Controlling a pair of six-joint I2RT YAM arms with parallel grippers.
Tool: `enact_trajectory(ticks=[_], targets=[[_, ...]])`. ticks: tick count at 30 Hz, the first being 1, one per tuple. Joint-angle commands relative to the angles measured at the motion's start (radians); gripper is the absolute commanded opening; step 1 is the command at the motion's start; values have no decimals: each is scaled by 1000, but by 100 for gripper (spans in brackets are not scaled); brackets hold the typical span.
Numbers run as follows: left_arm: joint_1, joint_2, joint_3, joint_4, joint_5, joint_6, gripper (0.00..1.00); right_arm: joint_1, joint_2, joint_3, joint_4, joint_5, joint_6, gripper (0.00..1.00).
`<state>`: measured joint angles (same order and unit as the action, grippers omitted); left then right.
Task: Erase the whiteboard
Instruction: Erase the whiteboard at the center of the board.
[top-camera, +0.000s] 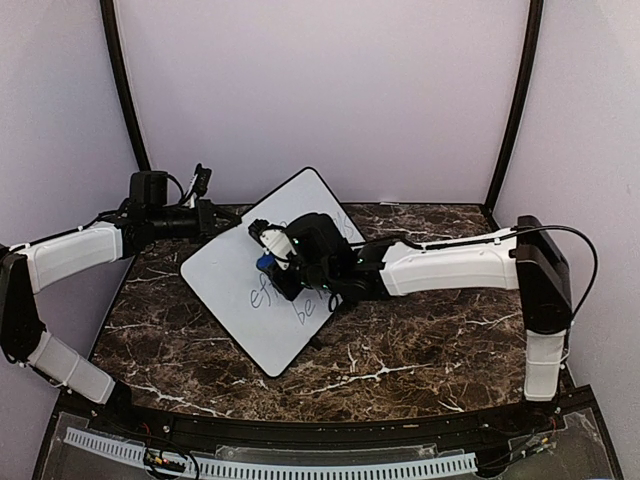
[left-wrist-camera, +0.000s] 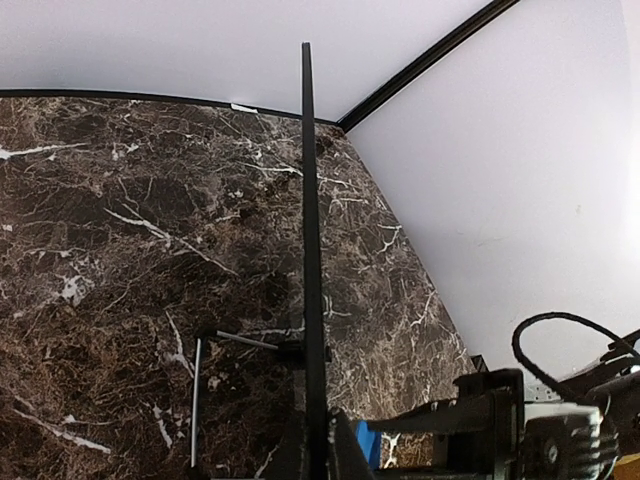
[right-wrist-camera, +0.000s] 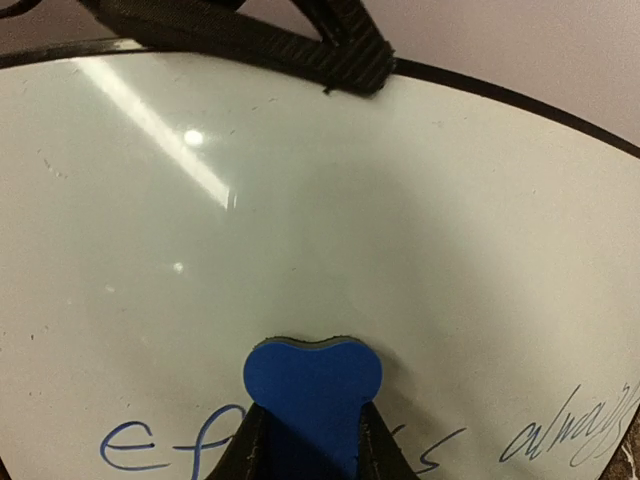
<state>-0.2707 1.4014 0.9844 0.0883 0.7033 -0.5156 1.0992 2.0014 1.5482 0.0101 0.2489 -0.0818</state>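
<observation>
From the top camera, my right gripper (top-camera: 268, 262) is closed on the blue eraser (top-camera: 264, 264) and presses it to the whiteboard (top-camera: 235, 295), which lies slanted under it on the marble table (top-camera: 420, 350). My right arm reaches far across, forearm low, wrist bent toward the board. My left gripper (top-camera: 212, 222) meets the board's far rim, with that arm stretched out level.

In the left wrist view the board's rim (left-wrist-camera: 310, 250) runs straight out from between my left fingers (left-wrist-camera: 330, 450), seen edge-on. They are clamped on it.

In the right wrist view the eraser (right-wrist-camera: 313, 385) sits pinched between my right fingers (right-wrist-camera: 370, 440), flat on the board. Blue handwriting (right-wrist-camera: 130, 445) runs to either side of it, and bare white lies ahead.

I judge the main risk is the board slipping. If I push hard sideways, it could twist out of the thin left-hand clamp. If I tilt the eraser, strokes will remain. The text near the board's edge could also be missed.
</observation>
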Motion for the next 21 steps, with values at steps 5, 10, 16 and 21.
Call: enact_trajectory(ticks=[5,10,16,21], targets=[[-12,-55,10,77,74,21,0,54,-76,-144,38,-24,-43,21],[-12,-56,8,77,68,19,0,88,-25,-27,17,-21,-78,21],[-12,-54,6,75,57,14,0,127,67,151,-48,-13,-123,21],[-12,-58,6,70,47,15,0,146,71,153,-67,6,-147,21]])
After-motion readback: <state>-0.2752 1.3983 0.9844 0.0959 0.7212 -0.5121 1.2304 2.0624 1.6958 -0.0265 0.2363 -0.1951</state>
